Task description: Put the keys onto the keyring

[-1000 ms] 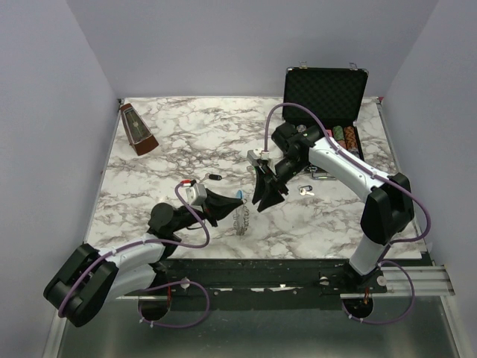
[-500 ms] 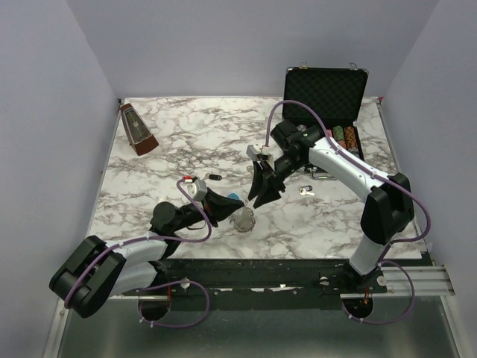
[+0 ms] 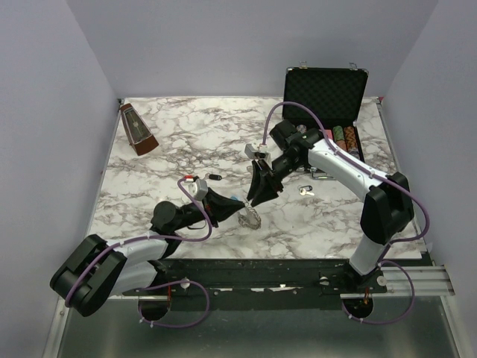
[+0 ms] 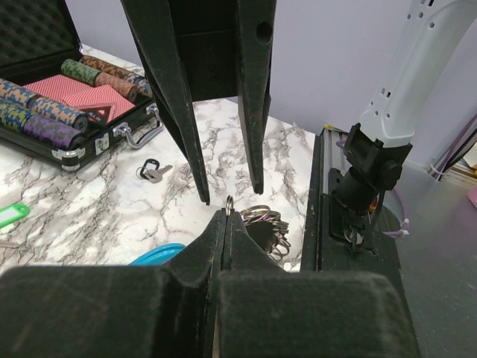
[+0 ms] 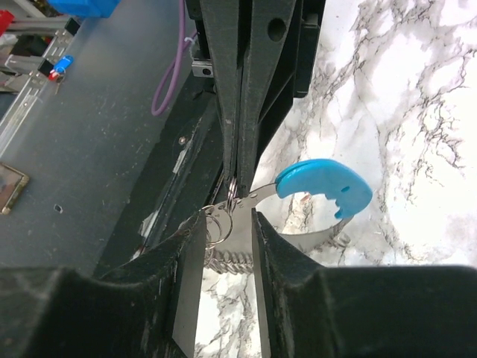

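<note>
- Left gripper (image 3: pixel 237 211), jaws pressed together, pinches a small loop of the keyring (image 3: pixel 248 217), held up in the air over the table (image 3: pixel 186 134).
- Right gripper (image 3: pixel 256 200), fingers spread, straddles that loop and carries no key.
- A key (image 3: pixel 304 190) lies loose at the keyring's two o'clock; none appears threaded, so the threading looks not yet begun.

I am working in a robot test cell, a sort of lab. Plain pale walls (image 3: pixel 52 112) close a marble-patterned table (image 3: pixel 194 134) on three sides. The left arm (image 3: pixel 127 257) and the right arm (image 3: pixel 350 168) are bolted to a metal rail (image 3: pixel 425 277), with purple cables (image 3: pixel 270 123) running loose. Unrelated items stand around: a metronome (image 3: pixel 139 130) and a black case (image 3: pixel 326 86) of poker chips.
</note>
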Controlling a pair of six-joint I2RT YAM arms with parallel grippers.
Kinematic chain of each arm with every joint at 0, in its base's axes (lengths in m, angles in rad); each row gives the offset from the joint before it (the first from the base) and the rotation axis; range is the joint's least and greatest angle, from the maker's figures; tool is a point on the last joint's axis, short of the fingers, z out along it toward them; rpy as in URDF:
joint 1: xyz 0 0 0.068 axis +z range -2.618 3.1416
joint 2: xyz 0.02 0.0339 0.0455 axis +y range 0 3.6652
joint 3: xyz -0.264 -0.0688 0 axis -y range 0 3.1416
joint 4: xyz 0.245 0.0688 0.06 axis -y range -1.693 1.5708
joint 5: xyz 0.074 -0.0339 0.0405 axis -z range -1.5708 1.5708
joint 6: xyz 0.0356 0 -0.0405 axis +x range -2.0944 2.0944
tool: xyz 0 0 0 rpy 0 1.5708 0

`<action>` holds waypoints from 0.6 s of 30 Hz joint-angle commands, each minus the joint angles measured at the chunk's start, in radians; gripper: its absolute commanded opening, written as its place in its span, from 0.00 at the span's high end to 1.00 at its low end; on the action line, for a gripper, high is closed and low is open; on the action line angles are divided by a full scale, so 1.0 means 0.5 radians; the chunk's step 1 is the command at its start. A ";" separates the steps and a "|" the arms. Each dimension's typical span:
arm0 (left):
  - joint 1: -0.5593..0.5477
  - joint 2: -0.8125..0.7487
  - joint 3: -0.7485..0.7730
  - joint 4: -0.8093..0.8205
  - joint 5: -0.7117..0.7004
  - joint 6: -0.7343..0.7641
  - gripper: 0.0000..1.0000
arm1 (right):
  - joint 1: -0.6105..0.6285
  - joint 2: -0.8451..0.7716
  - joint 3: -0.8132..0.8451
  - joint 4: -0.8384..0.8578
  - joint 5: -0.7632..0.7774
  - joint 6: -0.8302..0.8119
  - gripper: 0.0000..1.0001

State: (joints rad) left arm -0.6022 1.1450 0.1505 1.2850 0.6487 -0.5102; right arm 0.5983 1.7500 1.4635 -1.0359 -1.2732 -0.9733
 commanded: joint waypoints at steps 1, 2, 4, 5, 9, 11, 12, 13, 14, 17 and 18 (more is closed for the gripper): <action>0.014 0.005 0.046 0.332 0.040 -0.010 1.00 | 0.009 0.028 -0.022 0.075 -0.012 0.069 0.65; 0.014 -0.001 0.046 0.332 0.043 -0.010 1.00 | 0.012 0.034 -0.022 0.078 -0.015 0.075 0.66; 0.014 -0.004 0.049 0.323 0.043 -0.007 1.00 | 0.009 0.037 -0.019 0.075 -0.012 0.078 0.68; 0.017 -0.004 0.049 0.317 0.043 -0.007 1.00 | 0.015 0.037 -0.022 0.078 -0.012 0.075 0.68; 0.023 -0.014 0.052 0.296 0.059 -0.001 1.00 | 0.009 0.031 -0.012 0.068 -0.006 0.081 0.73; 0.032 -0.023 0.052 0.289 0.071 0.002 1.00 | 0.012 0.031 -0.012 0.068 0.003 0.087 0.76; 0.035 -0.026 0.049 0.280 0.077 0.002 1.00 | 0.015 0.031 -0.012 0.068 0.009 0.084 0.78; 0.032 -0.032 0.055 0.268 0.086 0.005 1.00 | 0.012 0.034 -0.009 0.068 0.012 0.090 0.80; 0.038 -0.041 0.058 0.256 0.104 0.005 1.00 | 0.015 0.037 -0.012 0.074 0.018 0.100 0.82; 0.042 -0.047 0.064 0.243 0.141 0.008 1.00 | 0.015 0.037 -0.012 0.108 0.043 0.146 0.85; 0.039 -0.050 0.064 0.237 0.148 0.008 1.00 | 0.012 0.037 -0.016 0.114 0.052 0.158 0.85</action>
State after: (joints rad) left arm -0.5888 1.1416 0.1555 1.2858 0.6704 -0.5095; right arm 0.6010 1.7561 1.4628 -1.0096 -1.2709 -0.9237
